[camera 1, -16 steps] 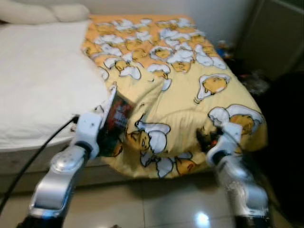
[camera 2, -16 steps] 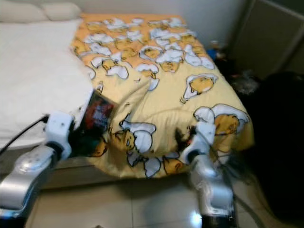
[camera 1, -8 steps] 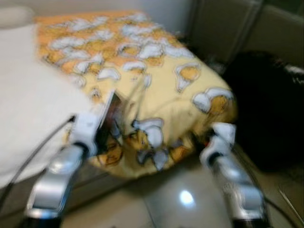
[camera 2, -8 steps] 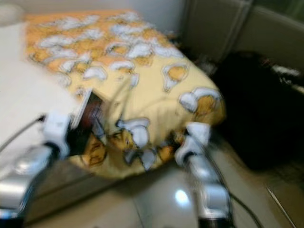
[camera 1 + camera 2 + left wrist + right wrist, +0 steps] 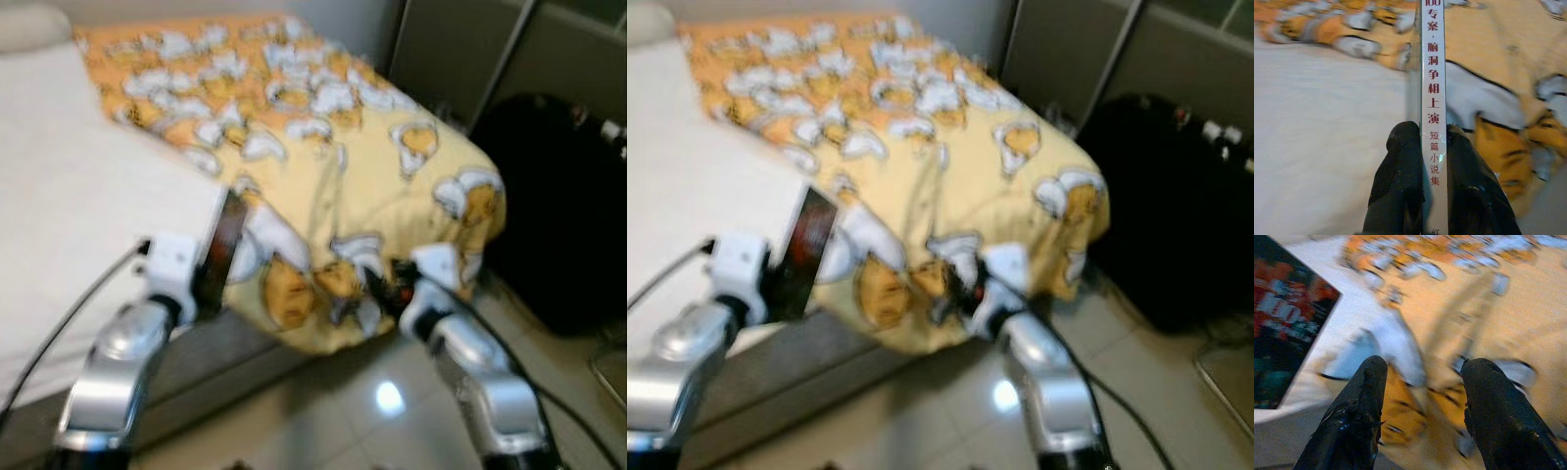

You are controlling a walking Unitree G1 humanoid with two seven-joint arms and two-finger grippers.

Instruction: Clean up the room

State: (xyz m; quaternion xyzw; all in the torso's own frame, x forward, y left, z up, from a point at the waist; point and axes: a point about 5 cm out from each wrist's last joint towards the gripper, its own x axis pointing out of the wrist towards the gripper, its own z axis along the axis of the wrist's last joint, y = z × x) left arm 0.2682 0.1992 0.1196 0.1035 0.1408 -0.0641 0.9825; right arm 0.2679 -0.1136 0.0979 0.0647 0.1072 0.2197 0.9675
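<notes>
My left gripper [image 5: 1425,139] is shut on a thin book [image 5: 1432,98] with a white spine and red print; its dark cover [image 5: 227,245] stands edge-on over the bed's near side. The book's red and black cover [image 5: 1283,333] also shows in the right wrist view. My right gripper [image 5: 1422,369] is open, its fingers [image 5: 1359,396] apart with nothing between them, held before the hanging corner of the yellow patterned blanket [image 5: 372,166]. The right arm [image 5: 470,362] reaches low toward that corner.
The bed carries a white sheet [image 5: 78,206] on its left half and a pillow [image 5: 29,24] at the head. A black bag or case [image 5: 563,196] stands on the floor to the right. Grey cabinet doors [image 5: 460,49] lie behind it. Glossy tiled floor [image 5: 372,411] is below.
The whole picture has swung, so the camera has turned to the right; the bed now runs diagonally. The book stays in my left gripper and now shows edge-on.
</notes>
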